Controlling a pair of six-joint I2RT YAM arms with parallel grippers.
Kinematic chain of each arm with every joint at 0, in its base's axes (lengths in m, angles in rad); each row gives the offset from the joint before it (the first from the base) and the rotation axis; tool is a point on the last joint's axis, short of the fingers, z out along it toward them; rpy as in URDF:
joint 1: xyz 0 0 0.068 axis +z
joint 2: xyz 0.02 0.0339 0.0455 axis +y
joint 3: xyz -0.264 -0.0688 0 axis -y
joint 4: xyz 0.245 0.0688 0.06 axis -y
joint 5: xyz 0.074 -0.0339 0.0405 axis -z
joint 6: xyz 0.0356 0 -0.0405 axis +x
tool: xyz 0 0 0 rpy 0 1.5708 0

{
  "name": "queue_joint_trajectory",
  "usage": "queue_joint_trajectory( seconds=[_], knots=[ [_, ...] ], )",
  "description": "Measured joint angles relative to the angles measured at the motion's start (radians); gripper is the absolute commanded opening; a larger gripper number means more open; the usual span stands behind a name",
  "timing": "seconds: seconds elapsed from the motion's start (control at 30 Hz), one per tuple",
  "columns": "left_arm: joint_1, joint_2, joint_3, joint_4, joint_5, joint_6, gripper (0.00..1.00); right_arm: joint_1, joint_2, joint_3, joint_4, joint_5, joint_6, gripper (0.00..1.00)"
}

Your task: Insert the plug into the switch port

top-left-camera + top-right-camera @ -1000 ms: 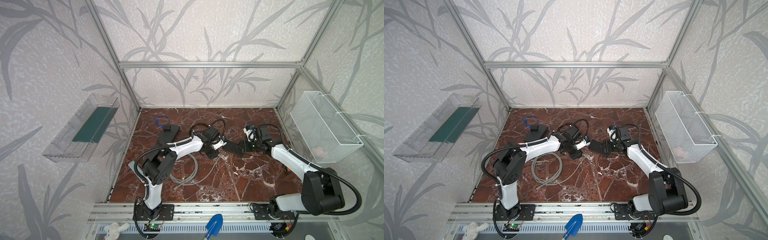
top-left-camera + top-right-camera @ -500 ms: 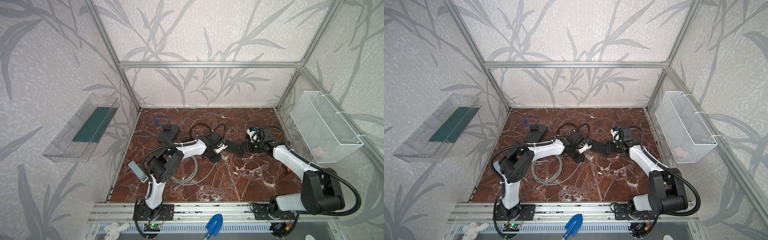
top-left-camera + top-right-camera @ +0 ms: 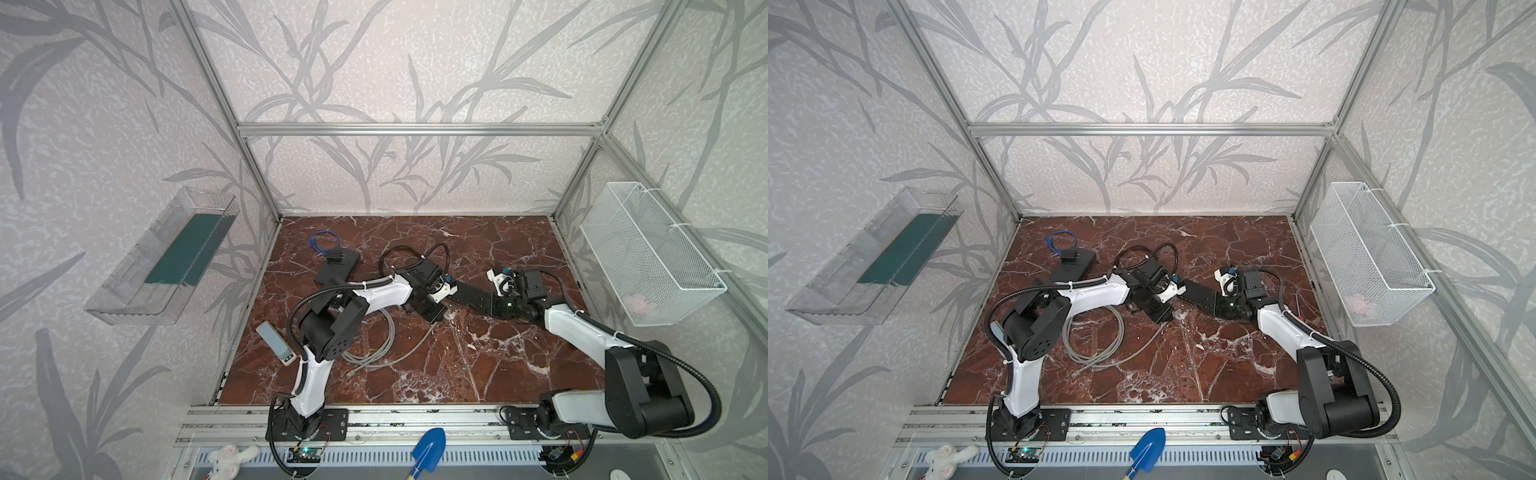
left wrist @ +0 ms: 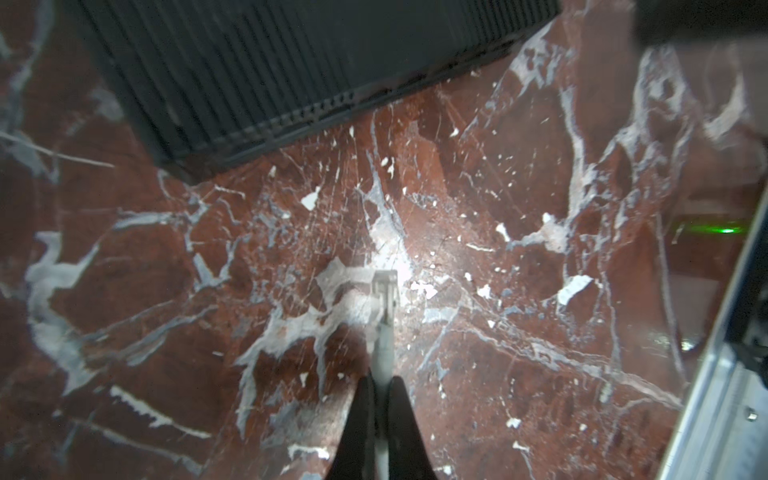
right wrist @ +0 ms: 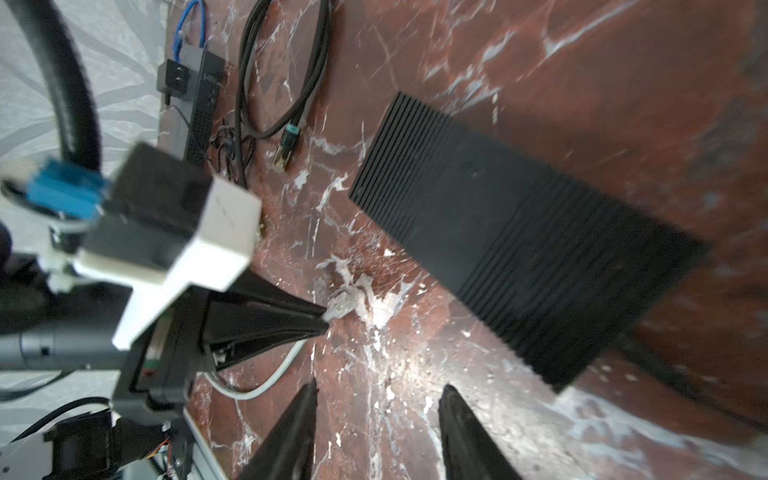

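The left hand [image 4: 380,382] is pinched tight on the grey cable [image 4: 382,353] just behind its plug [image 4: 385,291]. The plug sticks out past the fingertips, low over the counter [image 4: 519,332]; whether it touches the counter cannot be told. The right hand [image 5: 378,399] has its two fingers apart and holds nothing. It hovers over bare counter beside the switch [image 5: 519,270].

The switch, a black ribbed box, lies near the middle of the counter, between the two hands. The plug is near it but apart, with bare counter between. Its sockets do not show.

There are two arms, each with one hand, and one switch. The cables include the grey one, coiled by the left arm; a black cable [image 5: 239,91] with a teal-collared end; and a small blue loop [image 3: 324,242]. One dark slab [image 3: 336,272] lies at the back left with one small adapter [image 3: 336,254] on it. One slim grey device [image 3: 276,343] sits at the counter's left edge.

The counter is red-brown marble with white veins. An aluminium frame and pale walls printed with grey leaves surround it. A clear bin [image 3: 124,291] hangs on the left wall and a white wire basket [image 3: 648,249] on the right. By the front rail lie a blue scoop [image 3: 430,451] and a white plush toy [image 3: 226,457].
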Motion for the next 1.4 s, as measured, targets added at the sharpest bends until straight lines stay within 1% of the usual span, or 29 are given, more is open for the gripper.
queue_joint_trajectory(
  seconds=[0.1,0.2,0.3,0.47,0.7,0.93,1.1,1.2,1.27,1.33,1.4],
  knots=[
    [0.044,-0.016,0.0,0.004,0.105,0.004,0.06,0.006,0.0,-0.066,0.084,-0.069,0.083,0.48],
    [0.079,-0.033,-0.004,0.015,0.203,0.005,0.06,0.011,0.0,-0.094,0.179,-0.116,0.156,0.47],
    [0.083,-0.043,-0.02,0.036,0.288,0.005,0.06,0.023,0.0,-0.106,0.274,-0.142,0.209,0.47],
    [0.079,-0.043,-0.044,0.067,0.38,-0.003,0.06,0.037,0.037,-0.115,0.438,-0.163,0.285,0.43],
    [0.078,-0.045,-0.058,0.129,0.432,-0.035,0.06,0.06,0.113,-0.119,0.56,-0.164,0.347,0.35],
    [0.086,-0.063,-0.107,0.186,0.466,-0.067,0.06,0.112,0.123,-0.119,0.608,-0.154,0.364,0.29],
    [0.089,-0.077,-0.141,0.221,0.484,-0.086,0.06,0.116,0.142,-0.127,0.645,-0.144,0.377,0.23],
    [0.091,-0.079,-0.156,0.239,0.489,-0.098,0.06,0.123,0.143,-0.13,0.656,-0.14,0.386,0.17],
    [0.093,-0.079,-0.163,0.249,0.491,-0.105,0.08,0.129,0.143,-0.13,0.66,-0.138,0.391,0.15],
    [0.098,-0.079,-0.165,0.253,0.49,-0.111,0.15,0.131,0.143,-0.13,0.662,-0.135,0.398,0.14],
    [0.099,-0.08,-0.165,0.258,0.481,-0.12,0.2,0.132,0.138,-0.132,0.657,-0.127,0.413,0.13]
  ],
)
